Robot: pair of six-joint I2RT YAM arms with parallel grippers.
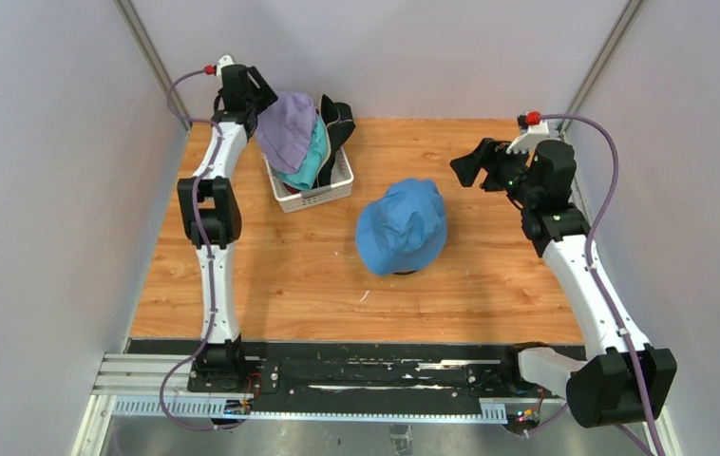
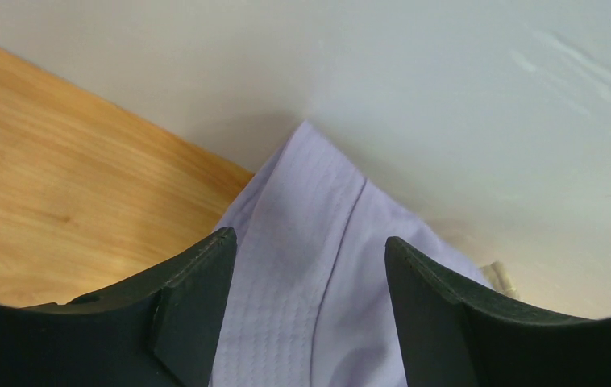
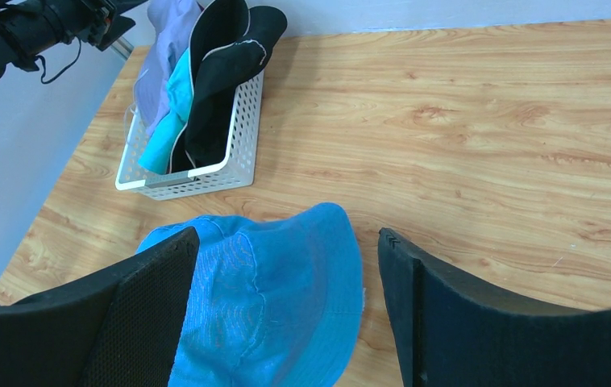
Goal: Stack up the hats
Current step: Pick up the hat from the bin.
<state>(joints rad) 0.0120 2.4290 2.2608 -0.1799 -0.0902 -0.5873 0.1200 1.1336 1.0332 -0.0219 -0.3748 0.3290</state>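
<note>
The blue hat (image 1: 402, 226) sits mid-tabletop (image 1: 271, 275). It looks soft and light and will likely sag, so pinch its brim. At its 10 o'clock the lavender hat (image 1: 287, 129) tops the basket (image 1: 323, 198). Your left end effector (image 2: 310, 239) straddles it partly open, gripping nothing. The right end effector (image 3: 288, 234), at 2 o'clock, gapes empty.

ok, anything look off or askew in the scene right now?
Nothing spilled or damaged. The white basket is overstuffed: the lavender hat, teal hat and black hat stand on edge and poke well above its rim, the lavender one bulging out past it. The blue hat sits alone mid-table.
</note>
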